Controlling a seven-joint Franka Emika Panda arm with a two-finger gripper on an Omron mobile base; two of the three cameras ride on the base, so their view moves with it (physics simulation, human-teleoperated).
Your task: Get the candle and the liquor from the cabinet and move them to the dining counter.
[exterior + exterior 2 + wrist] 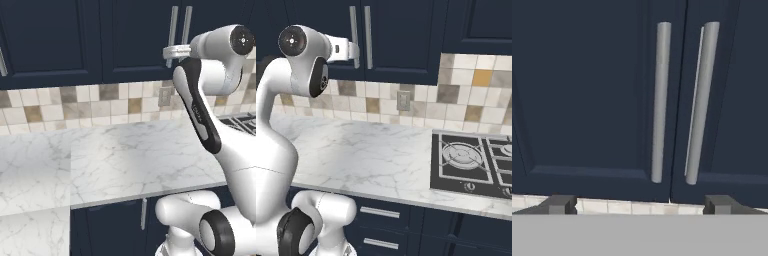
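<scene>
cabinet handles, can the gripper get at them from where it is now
Probably yes. The gripper faces the shut cabinet with its jaws wide open, and nothing stands between it and the two silver handles. It is not touching either yet.

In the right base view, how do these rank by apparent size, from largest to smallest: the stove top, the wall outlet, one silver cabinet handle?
1. The stove top, clearly largest, though cut off by the frame's right edge.
2. The cabinet handle, long but thin.
3. The wall outlet, smallest.
The stove is nearer the camera, which enlarges it.
</scene>
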